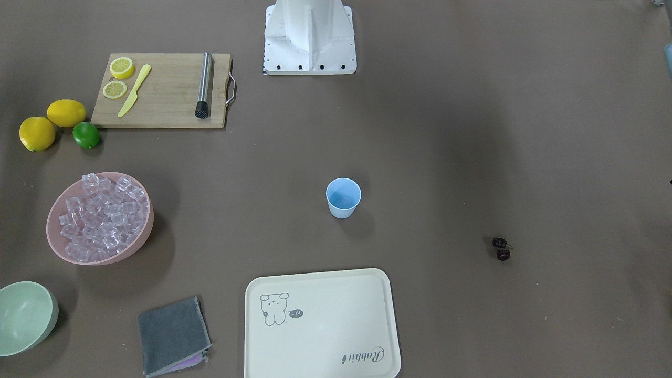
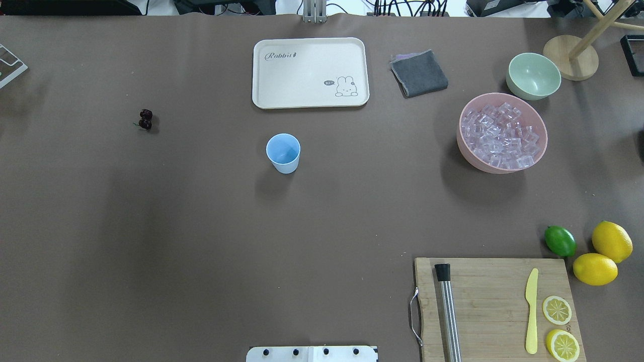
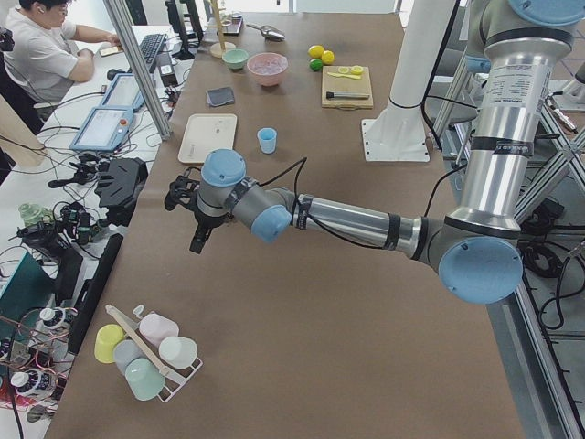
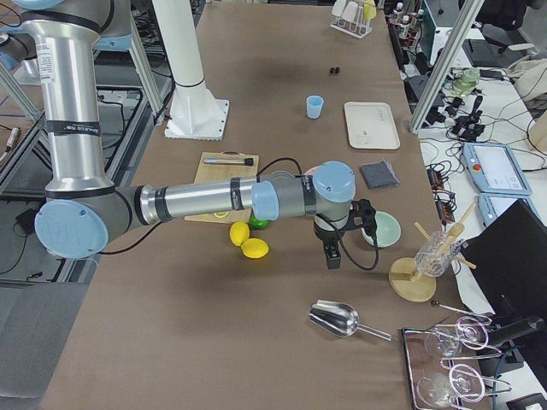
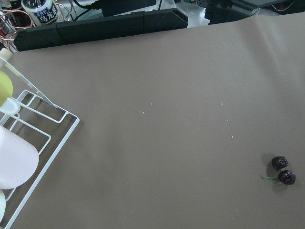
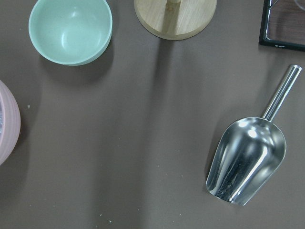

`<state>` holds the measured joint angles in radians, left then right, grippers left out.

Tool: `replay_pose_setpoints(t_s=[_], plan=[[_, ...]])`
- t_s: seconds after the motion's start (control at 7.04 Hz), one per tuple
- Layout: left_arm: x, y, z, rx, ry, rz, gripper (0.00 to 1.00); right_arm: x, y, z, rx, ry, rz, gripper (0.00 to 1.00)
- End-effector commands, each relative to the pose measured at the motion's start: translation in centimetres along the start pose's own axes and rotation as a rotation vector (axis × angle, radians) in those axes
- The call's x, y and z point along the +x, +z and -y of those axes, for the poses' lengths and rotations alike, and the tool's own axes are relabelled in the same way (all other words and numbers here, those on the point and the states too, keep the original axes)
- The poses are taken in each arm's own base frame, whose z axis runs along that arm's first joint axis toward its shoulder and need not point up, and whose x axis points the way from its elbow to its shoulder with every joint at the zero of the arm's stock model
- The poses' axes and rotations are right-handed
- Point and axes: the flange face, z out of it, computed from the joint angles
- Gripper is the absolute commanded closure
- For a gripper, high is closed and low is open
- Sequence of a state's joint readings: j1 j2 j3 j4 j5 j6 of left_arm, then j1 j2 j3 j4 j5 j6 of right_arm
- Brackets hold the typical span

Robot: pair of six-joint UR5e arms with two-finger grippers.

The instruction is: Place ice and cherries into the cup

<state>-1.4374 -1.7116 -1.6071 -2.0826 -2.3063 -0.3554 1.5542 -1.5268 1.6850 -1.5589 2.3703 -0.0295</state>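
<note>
The light-blue cup (image 1: 343, 197) stands upright and empty mid-table, also in the overhead view (image 2: 283, 152). The ice (image 2: 503, 134) fills a pink bowl (image 2: 460, 136) on the robot's right. The dark cherries (image 2: 145, 119) lie on the bare table on the robot's left and show at the lower right of the left wrist view (image 5: 283, 171). My left gripper (image 3: 196, 240) hangs over the table's left end, short of the cherries. My right gripper (image 4: 332, 259) hangs beyond the pink bowl. Neither shows its fingers in a wrist view, but both are open.
A cream tray (image 2: 261, 95), grey cloth (image 2: 419, 73) and pale-green bowl (image 2: 533, 75) lie at the far side. A cutting board (image 2: 493, 301) with muddler, knife and lemon slices, lemons and a lime (image 2: 560, 241) sit near right. A metal scoop (image 6: 248, 162) and a cup rack (image 5: 28, 119) flank the ends.
</note>
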Motion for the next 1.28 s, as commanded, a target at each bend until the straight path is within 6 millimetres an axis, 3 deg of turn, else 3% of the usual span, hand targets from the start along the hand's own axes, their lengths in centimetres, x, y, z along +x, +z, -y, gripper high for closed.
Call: replay_pose_setpoints(t_s=[0.0,0.28,0.43,0.57,0.99,1.14], plan=[[-0.3,0.5,-0.5,0.028,0.024,-0.018,0.03,0.6,0.3,-0.2,-0.004,0.0,-0.002,0.01],[-0.8,1.2,-0.4,0.018,0.019,-0.01,0.03,0.5,0.3,0.2,-0.001,0.012,0.005,0.01],[-0.6,1.2,-0.5,0.02,0.022,-0.011,0.03,-1.6,-1.5,1.9,0.036,0.052,0.015,0.01],[-0.5,1.1,-0.6,0.021,0.021,-0.012,0.03,-4.7,-2.5,3.6,0.057,0.105,0.031,0.01],[-1.0,1.6,-1.0,0.009,0.016,-0.008,0.03,-14.4,1.5,5.0,-0.003,0.08,0.039,0.01],[-0.8,2.4,-1.3,-0.005,0.02,-0.013,0.03,-19.5,3.3,5.3,-0.016,0.082,0.042,0.01]])
